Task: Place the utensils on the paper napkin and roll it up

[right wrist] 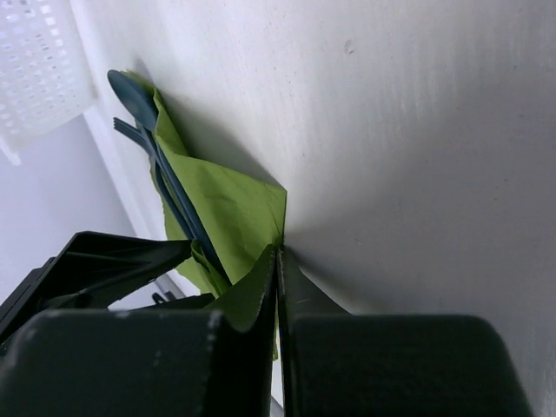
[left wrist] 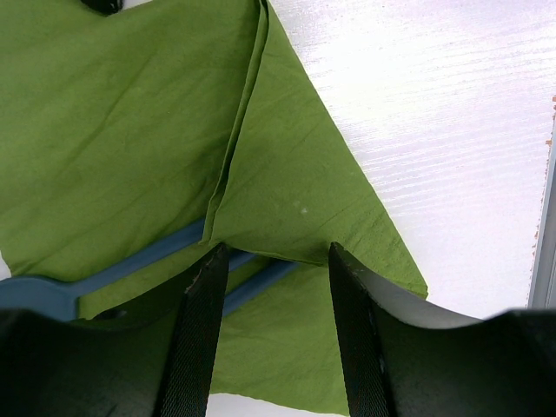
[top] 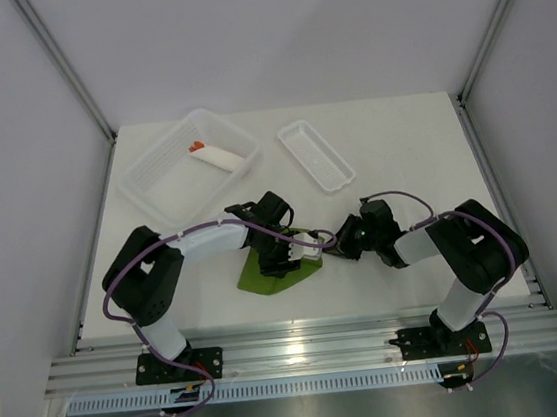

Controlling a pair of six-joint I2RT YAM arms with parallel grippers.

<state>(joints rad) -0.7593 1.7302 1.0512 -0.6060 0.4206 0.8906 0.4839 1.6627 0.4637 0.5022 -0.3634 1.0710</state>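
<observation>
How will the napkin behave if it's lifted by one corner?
Probably floppy: the napkin creases and folds over the utensils. Likely light, so it should drape from the corner pinched in the right gripper. The loose utensils might slide out.

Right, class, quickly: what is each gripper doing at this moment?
Left gripper: open, jaws apart over the paper napkin.
Right gripper: shut on the paper napkin's corner.

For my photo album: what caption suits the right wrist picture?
Right gripper pinches the napkin by a corner, blue utensils resting on it.
</observation>
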